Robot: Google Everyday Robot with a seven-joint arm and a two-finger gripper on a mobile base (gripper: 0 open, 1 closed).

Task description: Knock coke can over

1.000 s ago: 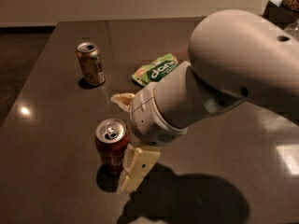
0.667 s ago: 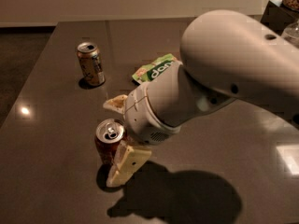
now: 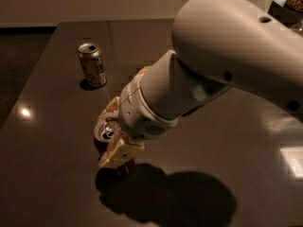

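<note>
The red coke can (image 3: 105,135) stands on the dark table (image 3: 52,164) at the lower left, its silver top with pull-tab showing. It leans a little toward the left. My gripper (image 3: 111,134) is around it: one cream finger (image 3: 118,154) lies against its near right side and the other finger (image 3: 111,107) sits behind its top. The big white arm (image 3: 222,65) comes in from the upper right and hides the can's right side.
A pale gold can (image 3: 92,64) stands upright farther back on the left. A sliver of a green bag (image 3: 144,70) shows behind the arm. A dark box (image 3: 286,9) sits at the far right corner. The table's left edge runs close to the cans.
The arm has swung left and forward. The gripper's fingers have closed in around the red can, and the arm now hides the green snack bag.
</note>
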